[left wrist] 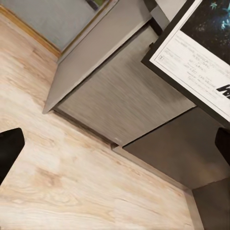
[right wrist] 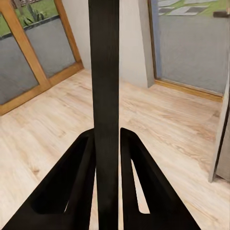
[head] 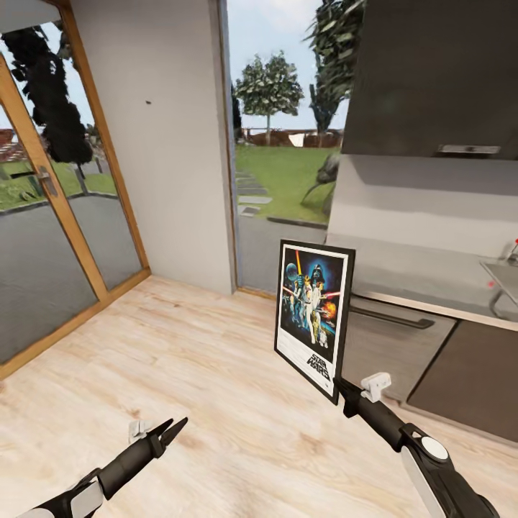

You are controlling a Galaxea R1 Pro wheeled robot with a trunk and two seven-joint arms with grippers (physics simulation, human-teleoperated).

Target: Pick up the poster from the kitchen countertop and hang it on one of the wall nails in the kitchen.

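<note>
Over the wood floor [head: 216, 374], the right gripper [head: 339, 392] has the poster [head: 314, 316] pinched by its bottom corner, held upright just in front of the kitchen countertop [head: 403, 277]. Left gripper [head: 167, 434] hangs low with fingers spread, holding nothing.

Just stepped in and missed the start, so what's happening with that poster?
The robot's right tool is shut on the lower edge of the poster, holding it upright in the air above the wooden floor, beside the countertop. The right wrist view shows the poster's edge clamped between the two fingers. The left tool hangs open and empty, low over the floor. A small dark nail sits on the grey wall ahead; the poster isn't hung yet.
</note>
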